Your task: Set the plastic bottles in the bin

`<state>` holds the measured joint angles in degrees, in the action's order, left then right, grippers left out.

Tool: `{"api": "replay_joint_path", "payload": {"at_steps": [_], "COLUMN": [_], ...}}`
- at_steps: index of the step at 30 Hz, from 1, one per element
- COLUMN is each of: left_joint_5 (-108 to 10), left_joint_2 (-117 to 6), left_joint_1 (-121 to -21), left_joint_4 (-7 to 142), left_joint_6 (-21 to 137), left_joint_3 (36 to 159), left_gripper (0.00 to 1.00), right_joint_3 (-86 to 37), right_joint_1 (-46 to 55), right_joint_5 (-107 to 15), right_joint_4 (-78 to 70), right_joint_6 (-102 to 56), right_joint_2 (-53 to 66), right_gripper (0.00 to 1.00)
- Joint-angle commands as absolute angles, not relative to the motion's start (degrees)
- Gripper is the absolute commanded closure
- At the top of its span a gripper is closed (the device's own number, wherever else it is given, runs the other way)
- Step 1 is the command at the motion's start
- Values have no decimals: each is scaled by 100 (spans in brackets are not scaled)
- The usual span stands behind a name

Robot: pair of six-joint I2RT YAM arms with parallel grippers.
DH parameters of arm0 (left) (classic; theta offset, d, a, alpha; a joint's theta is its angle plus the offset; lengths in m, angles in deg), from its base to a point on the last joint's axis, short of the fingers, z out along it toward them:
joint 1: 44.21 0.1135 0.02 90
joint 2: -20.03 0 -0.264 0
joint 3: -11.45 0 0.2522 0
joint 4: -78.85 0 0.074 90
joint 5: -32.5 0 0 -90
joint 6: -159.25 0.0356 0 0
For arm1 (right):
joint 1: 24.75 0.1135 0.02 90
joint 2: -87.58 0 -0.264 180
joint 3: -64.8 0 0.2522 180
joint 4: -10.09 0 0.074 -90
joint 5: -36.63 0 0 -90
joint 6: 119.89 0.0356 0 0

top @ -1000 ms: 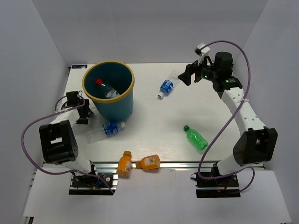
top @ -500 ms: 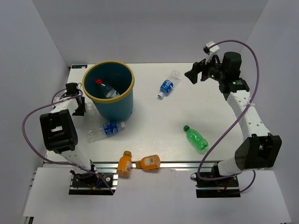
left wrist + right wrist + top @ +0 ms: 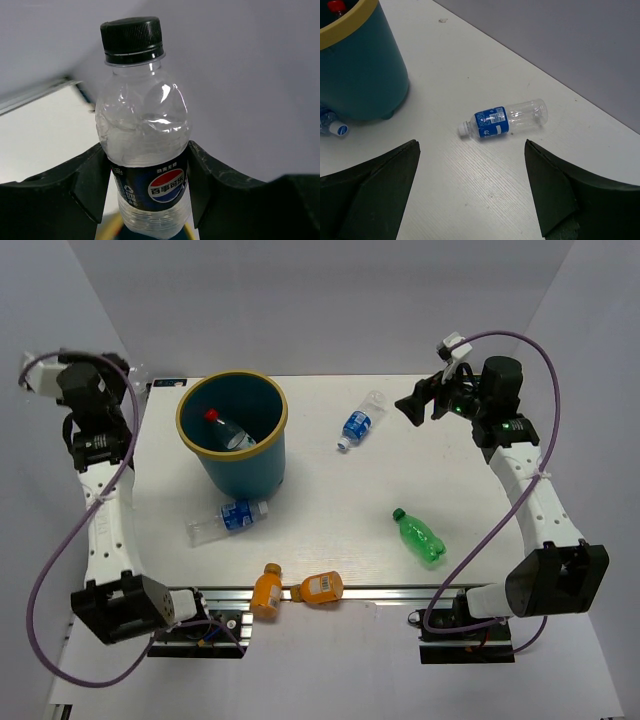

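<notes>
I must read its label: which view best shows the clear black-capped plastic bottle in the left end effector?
Left wrist view: the clear black-capped plastic bottle fills the frame, label facing the camera, gripped by the left end effector. The top external view shows only a faint glimpse; the right wrist view misses it.

Your right pincer (image 3: pixel 405 406) hangs at the far right, pointing left. A blue-label bottle (image 3: pixel 357 423) lies on the table (image 3: pixel 330 490) just left of it. The green bottle (image 3: pixel 420 537) lies well nearer the bases than that pincer, roughly in line with it. Your left pincer (image 3: pixel 125 380) sits high at the far left, with what looks like a clear bottle (image 3: pixel 136 370) at its tip, too small to confirm. The bin (image 3: pixel 250 475) stands just right of it, with a red-capped bottle (image 3: pixel 226 430) inside. A second blue-label bottle (image 3: pixel 228 517) lies on the bin's near side. An orange bottle (image 3: pixel 266 592) and a second orange bottle (image 3: pixel 320 587) lie side by side at the near edge.
</notes>
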<state>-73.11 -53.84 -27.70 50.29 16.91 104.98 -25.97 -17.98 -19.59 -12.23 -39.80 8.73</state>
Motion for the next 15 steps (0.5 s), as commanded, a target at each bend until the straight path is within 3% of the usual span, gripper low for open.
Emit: {"api": "replay_joint_path", "payload": {"at_steps": [1,4,11,14,15], "left_joint_5": [-5506,-5012,-5950,-6267,-6320], "left_joint_2": [-5405,-5731,-5600,-5538,-5530], "left_joint_1": [-3347,-4287,-5414,-5528,-5555], "left_joint_4": [5326,4876,4488,4190,4128], "left_joint_6": [3003,3601,4138,4252,4296], "left_joint_3": [11332,11653,11119,11029,10942], "left_gripper": [74,74,71,66,59], "right_joint_3": [-2648,-2674,-2920,-3105,-3209], "right_joint_1": [-1824,-1815,-1684,-1508,-1412], "right_joint_5": [-1743,-1795,-3059,-3684,-3929], "right_joint_4": [-1097,-992,-1078,-1211,-1289], "right_joint_6": [-4027,-3789,-3271,-3086,-2912], "right_joint_2": [936,787,418,163,84], "right_gripper": [11,11,11,11,11]}}
